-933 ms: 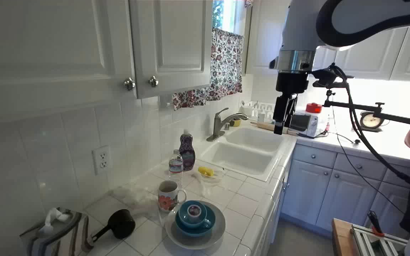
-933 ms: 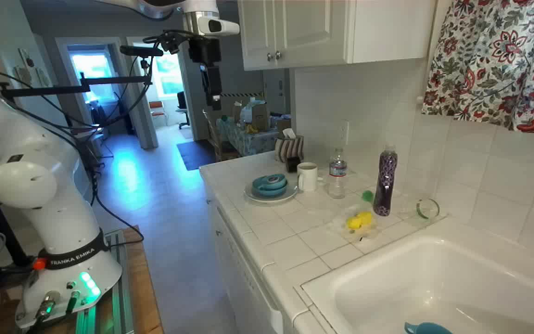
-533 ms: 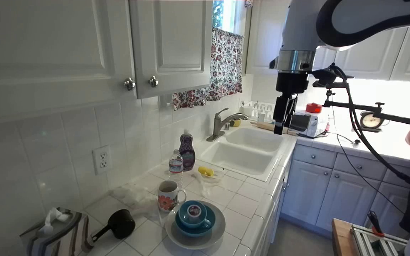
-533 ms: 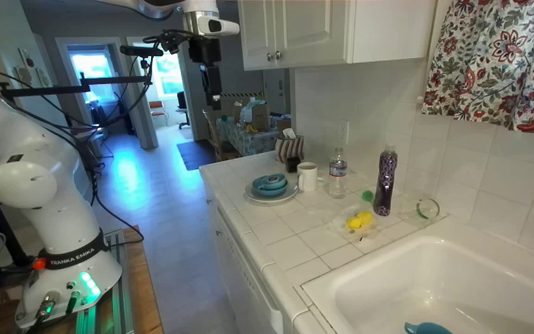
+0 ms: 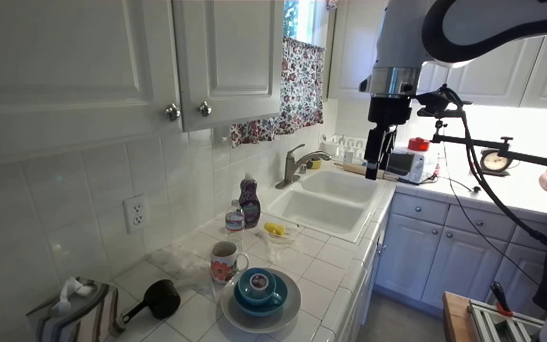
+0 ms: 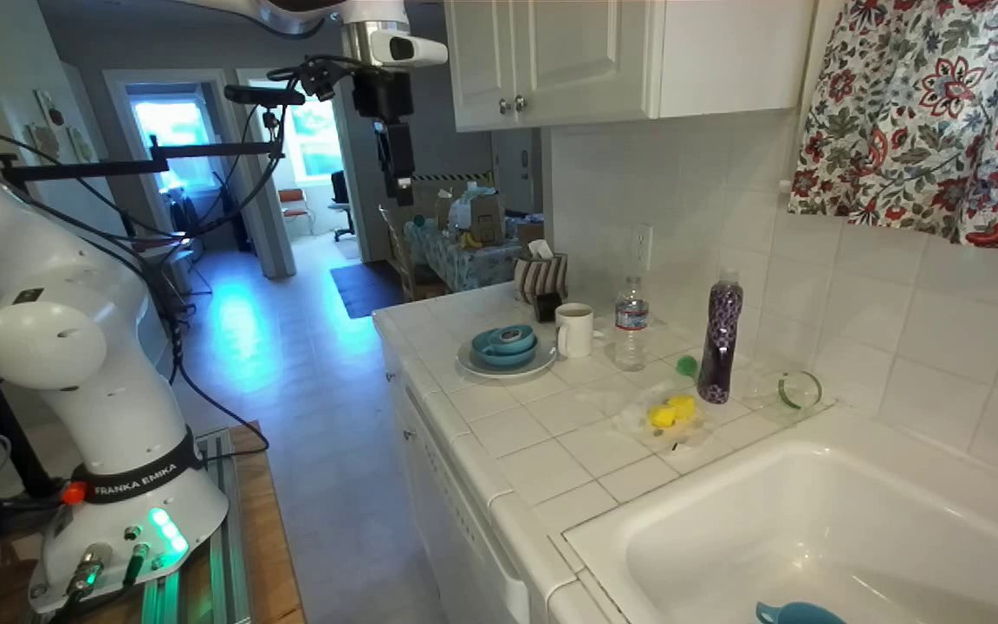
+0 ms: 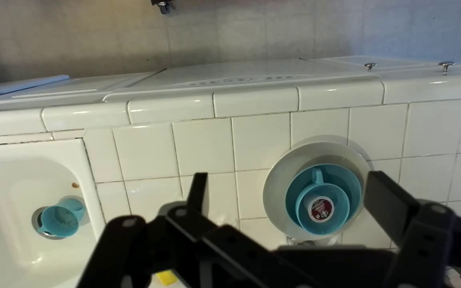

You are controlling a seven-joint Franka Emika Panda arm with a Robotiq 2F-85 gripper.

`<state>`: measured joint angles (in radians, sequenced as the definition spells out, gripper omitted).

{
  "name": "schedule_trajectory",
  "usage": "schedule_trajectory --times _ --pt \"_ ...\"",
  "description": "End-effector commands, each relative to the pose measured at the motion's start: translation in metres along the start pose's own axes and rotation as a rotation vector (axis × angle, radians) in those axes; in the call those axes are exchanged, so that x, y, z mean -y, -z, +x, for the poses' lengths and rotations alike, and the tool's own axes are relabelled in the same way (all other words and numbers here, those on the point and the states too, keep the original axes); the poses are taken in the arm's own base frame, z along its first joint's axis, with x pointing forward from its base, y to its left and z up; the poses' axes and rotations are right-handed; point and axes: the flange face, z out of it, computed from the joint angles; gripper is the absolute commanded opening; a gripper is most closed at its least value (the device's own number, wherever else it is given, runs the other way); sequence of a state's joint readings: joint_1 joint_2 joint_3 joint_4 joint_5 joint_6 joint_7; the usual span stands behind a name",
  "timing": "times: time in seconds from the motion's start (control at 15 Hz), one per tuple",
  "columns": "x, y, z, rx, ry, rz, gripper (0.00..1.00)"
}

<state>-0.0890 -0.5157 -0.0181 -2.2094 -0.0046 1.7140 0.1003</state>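
Kitchen, double sink (image 5: 323,209), faucet (image 5: 289,168), tiled counter (image 5: 333,259), white cabinets (image 5: 235,52)

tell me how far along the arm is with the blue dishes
Looks partly done: one blue cup sits inside the blue bowl, which rests on the plate. In hand: nothing; the end effector hangs open above the counter. Left, probably: the second blue cup, since it is in the sink, apart from the plate.

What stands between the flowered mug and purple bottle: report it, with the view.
A clear water bottle stands between them in both exterior views. An exterior view also shows a small green item between the clear water bottle and the purple bottle.
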Motion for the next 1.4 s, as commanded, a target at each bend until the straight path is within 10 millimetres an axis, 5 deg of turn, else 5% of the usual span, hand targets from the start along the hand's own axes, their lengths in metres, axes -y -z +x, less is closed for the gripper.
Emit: schedule_trajectory --times 0.0,0.67,0.93,1.33 --pt "0.0 0.001 0.0 0.001 0.0 0.0 1.0" --pt "0.01 -0.004 0.007 0.004 -0.115 0.115 1.0" --pt "0.03 -0.011 0.014 -0.001 -0.247 0.27 1.0" --pt "0.08 -0.032 0.052 -0.111 -0.488 0.471 1.0"
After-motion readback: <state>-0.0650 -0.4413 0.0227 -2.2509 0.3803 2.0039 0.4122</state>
